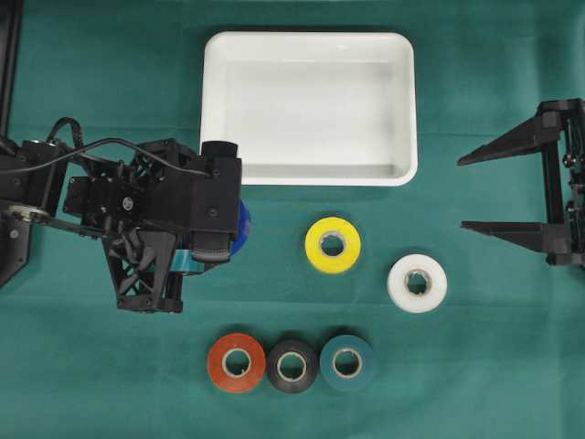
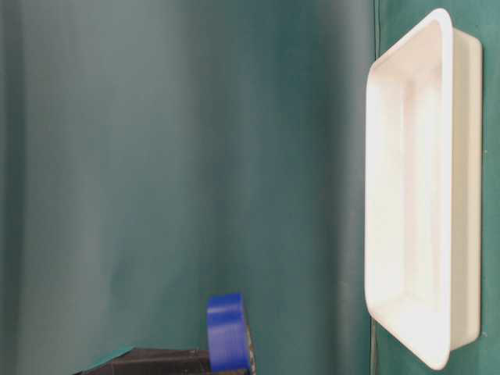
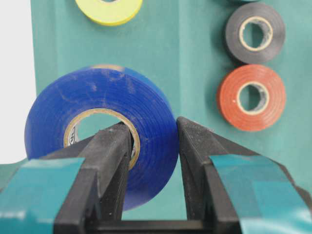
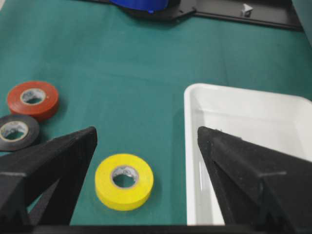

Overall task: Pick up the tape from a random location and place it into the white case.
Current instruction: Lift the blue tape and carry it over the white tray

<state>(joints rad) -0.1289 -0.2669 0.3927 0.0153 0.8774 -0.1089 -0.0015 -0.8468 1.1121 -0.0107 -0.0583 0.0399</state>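
Wrist view shows left gripper (image 3: 153,141) pinching blue tape (image 3: 97,131); overhead partly hides it.

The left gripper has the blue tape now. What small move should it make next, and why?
Probably carry it toward the white case and keep the grip closed. The left gripper pinches the blue tape through its wall, one finger inside the core, but the tape is not yet above the case, which holds nothing.

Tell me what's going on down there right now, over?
Left tool shut on blue tape roll, one finger through its core. Right tool open, holding nothing. White case holds nothing. Nothing blocking the way to it.
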